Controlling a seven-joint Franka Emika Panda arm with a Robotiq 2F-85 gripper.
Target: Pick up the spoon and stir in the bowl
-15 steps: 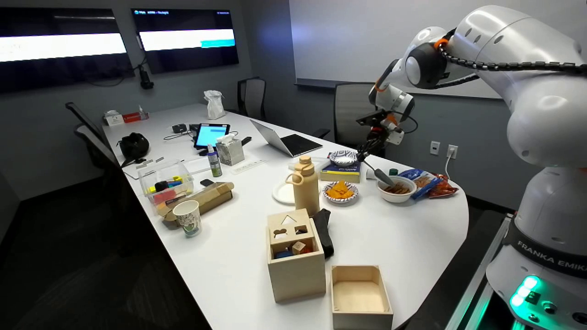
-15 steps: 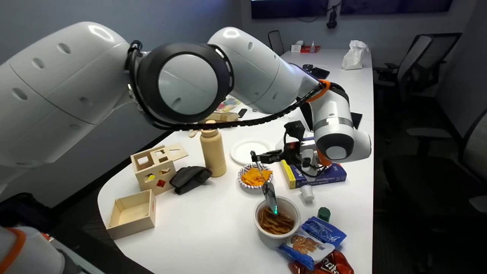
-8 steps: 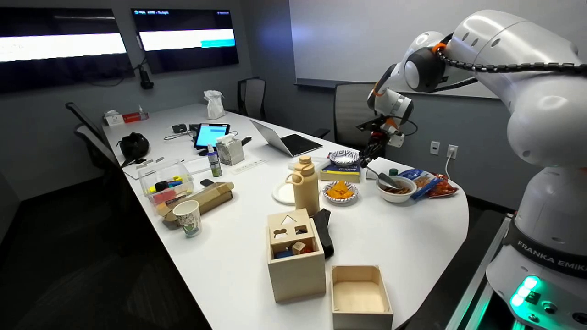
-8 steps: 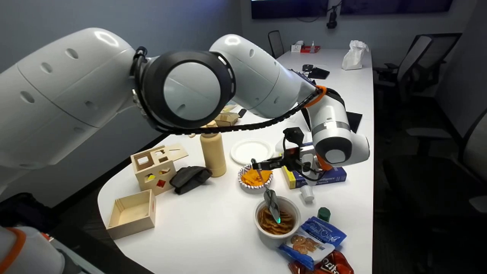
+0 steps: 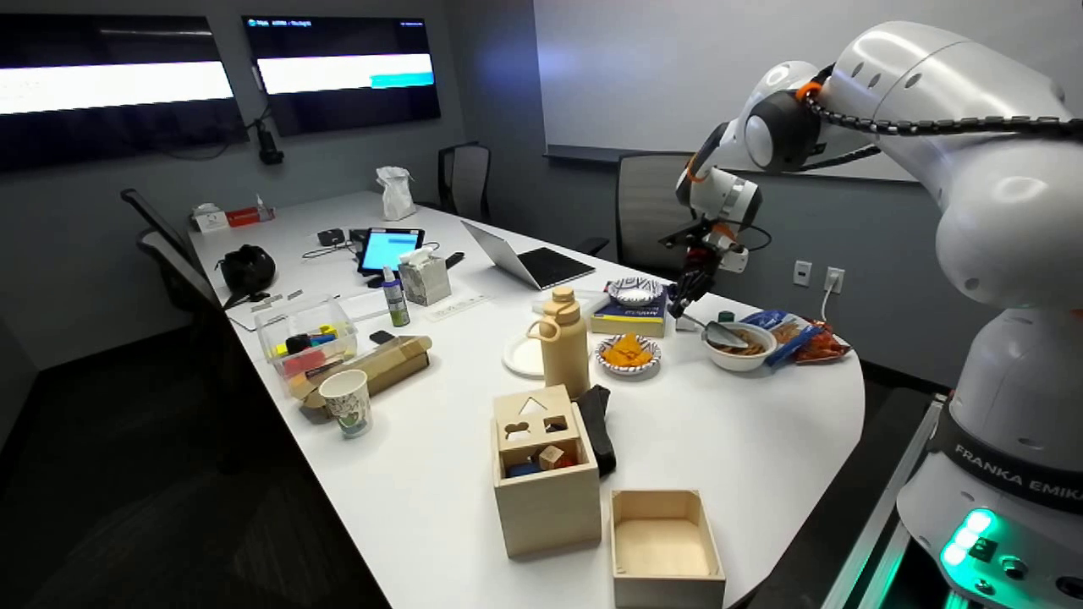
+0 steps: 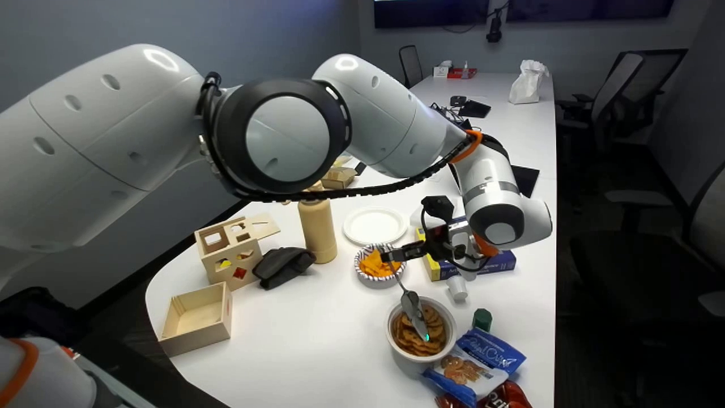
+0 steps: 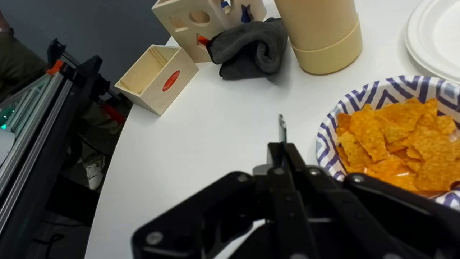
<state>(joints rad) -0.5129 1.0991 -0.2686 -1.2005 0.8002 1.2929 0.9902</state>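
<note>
The spoon (image 5: pixel 724 335) is slender and metallic, with a thin handle and a broad flat end. It also shows in an exterior view (image 6: pixel 415 314), slanting down. My gripper (image 6: pixel 388 256) is shut on its handle end; in the wrist view the gripper (image 7: pixel 281 145) has the spoon's end (image 7: pixel 283 129) sticking out between the closed fingertips. The white bowl (image 5: pixel 738 362) holds brown crackers; its rim also shows in an exterior view (image 6: pixel 395 341). The spoon's broad end is inside this bowl, over or against the crackers. The bowl is out of the wrist view.
A patterned bowl of orange chips (image 6: pixel 380 264) stands near the gripper. A blue snack bag (image 6: pixel 478 362) and a red bag (image 6: pixel 510 395) lie against the white bowl's side. A book (image 6: pixel 476 265), a small white cup (image 6: pixel 457 288), a green cap (image 6: pixel 482 319) and a tan bottle (image 6: pixel 317 229) are nearby.
My gripper has lowered and shifted slightly toward the bowl, with the spoon lying flatter and its end deeper in. In the last half second the white bowl and bags have slid slightly.
</note>
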